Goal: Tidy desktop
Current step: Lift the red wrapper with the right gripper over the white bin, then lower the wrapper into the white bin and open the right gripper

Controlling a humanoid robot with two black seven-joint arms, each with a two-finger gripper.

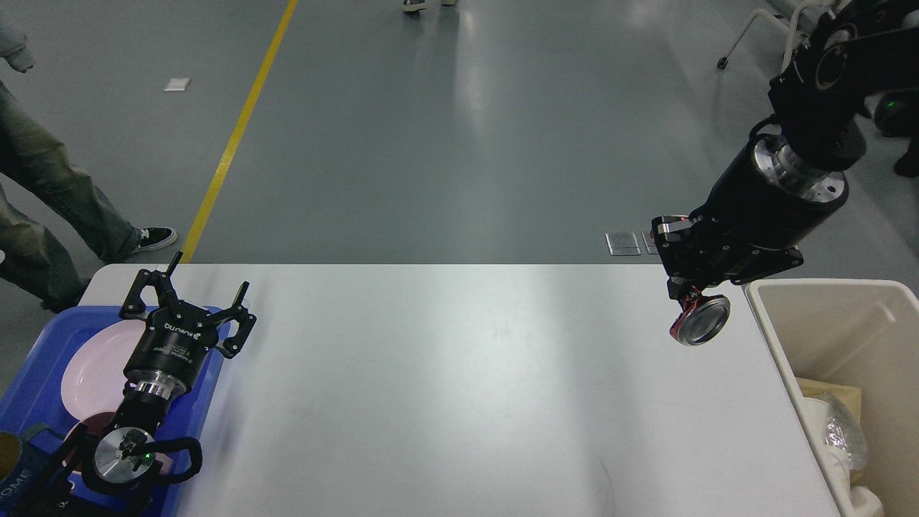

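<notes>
Right gripper [691,305] hangs above the right end of the desktop [459,388], fingers clamped on a red can [700,319], its silver end facing the camera. The can is tipped sideways, not upright, probably because it is grasped across its body for dropping. The beige bin [764,316] sits just right of and below this gripper, with paper and clear plastic already inside, so the can looks bound for it as trash; it is not yet over the opening.

Left gripper [188,298] is spread wide, holding nothing, parked over the far edge of the blue tray [36,359]. Behind it, toward the robot, the tray holds a white plate [93,366] and a mug at the corner, so dishes seem to be sorted left.

Between the two grippers the desktop shows bare white surface. Judged nearly done: the can is the last loose item visible.
</notes>
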